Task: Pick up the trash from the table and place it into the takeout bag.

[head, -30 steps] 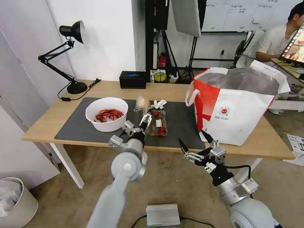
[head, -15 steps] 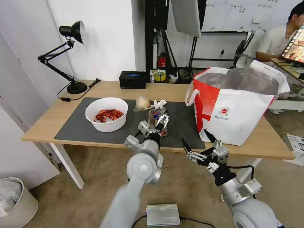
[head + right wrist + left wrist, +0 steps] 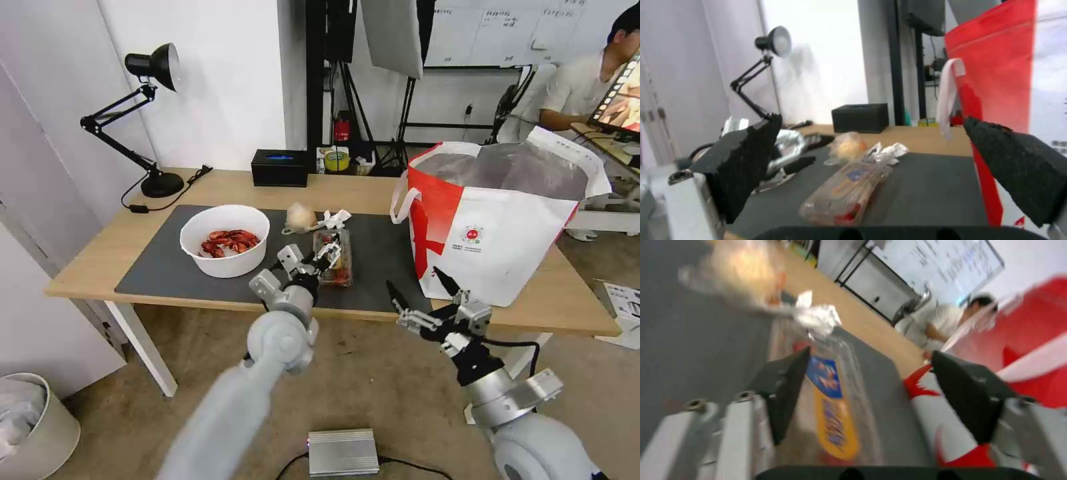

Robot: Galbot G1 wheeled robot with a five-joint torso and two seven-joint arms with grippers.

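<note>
On the light wooden table [image 3: 373, 190] with its dark grey mat, the white round bowl of red crayfish shells [image 3: 225, 240] sits farthest left, well apart from the work. Next comes the beige wrapped ball [image 3: 301, 217], with the crumpled white tissue [image 3: 335, 218] just beside it toward the back of the mat. Directly in front of those 2 lies the clear two-compartment plastic tray with scraps [image 3: 333, 249], its long axis running front to back, away from the robot.

The left gripper [image 3: 325, 253] hovers at the tray's near-left edge, its 2 dark fingers partly open and closing. In the left wrist view the tray [image 3: 831, 400] lies close against the one finger, with its length pointing straight out ahead, so the fingers [image 3: 786, 390] would close across its short width. Contact cannot be told.

The right gripper [image 3: 422, 293] hangs off the table's front edge, fingers wide and empty, farther from the tray. At far right stands the big white takeout bag with a red side panel [image 3: 497, 220], mouth open.
</note>
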